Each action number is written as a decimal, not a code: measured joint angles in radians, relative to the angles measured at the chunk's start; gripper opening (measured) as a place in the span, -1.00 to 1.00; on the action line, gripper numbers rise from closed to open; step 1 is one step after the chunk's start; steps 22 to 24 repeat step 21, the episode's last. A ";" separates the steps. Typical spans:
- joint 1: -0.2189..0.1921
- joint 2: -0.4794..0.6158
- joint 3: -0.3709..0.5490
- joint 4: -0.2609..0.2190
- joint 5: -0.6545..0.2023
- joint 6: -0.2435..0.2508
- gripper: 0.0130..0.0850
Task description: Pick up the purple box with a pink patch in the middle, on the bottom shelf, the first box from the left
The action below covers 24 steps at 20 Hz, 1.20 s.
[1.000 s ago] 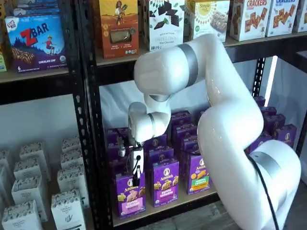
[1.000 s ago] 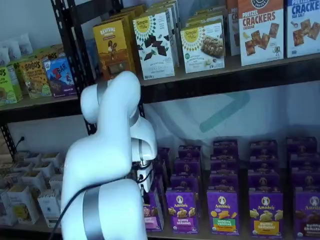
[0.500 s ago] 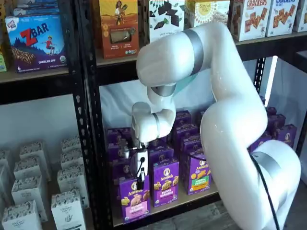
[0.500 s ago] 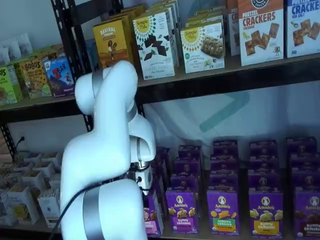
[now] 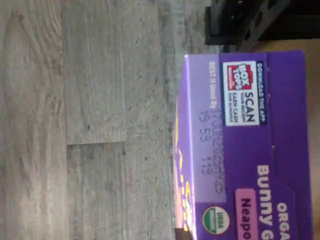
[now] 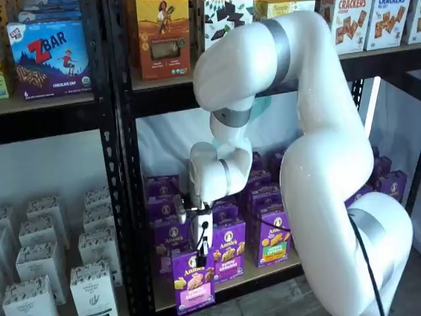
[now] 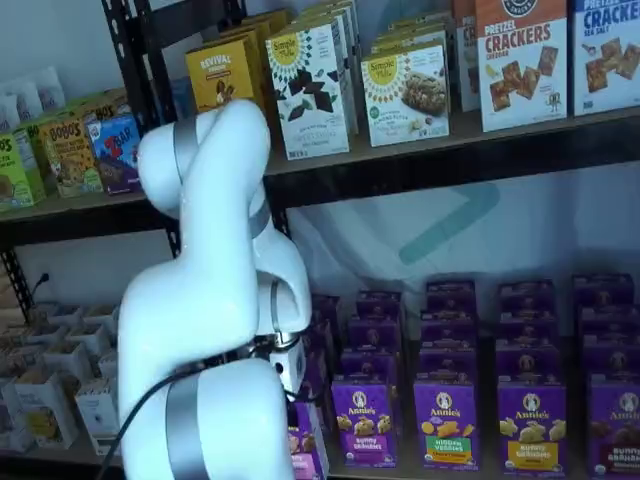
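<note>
The hand hangs below the white wrist of the arm in a shelf view, its white body and black fingers pointing down. The fingers are closed on the top edge of the purple box, which is pinched between them. In the other shelf view the arm's bulk hides the fingers; only the white hand body and the right part of the box show past it.

The purple box is upright. Its front shows the white round logo, tan snack pictures and a pale pink panel. It stands forward of the rows of purple boxes behind it, at the front lip of the bottom shelf, at the left end of that shelf beside the black perforated upright. Whether its base touches the board cannot be told.

The wrist view shows the top flap of the purple box close up, with a white scan label, a stamped date code, a green round organic seal and part of a pink patch. Grey wood-grain floor lies beyond the box edge, and a corner of the black rack frame shows beside the pale shelf board.

On the higher shelf stand an orange box and a white box with dark chocolate pieces. A blue bar box stands on the neighbouring rack, with white cartons below it.
</note>
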<state>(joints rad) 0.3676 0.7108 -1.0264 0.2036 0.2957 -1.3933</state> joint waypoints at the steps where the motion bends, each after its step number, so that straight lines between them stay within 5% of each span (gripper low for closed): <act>1: 0.001 -0.016 0.027 0.010 -0.012 -0.010 -0.33; 17: 0.014 -0.219 0.306 0.290 -0.110 -0.275 -0.33; 24: 0.018 -0.249 0.339 0.309 -0.120 -0.290 -0.33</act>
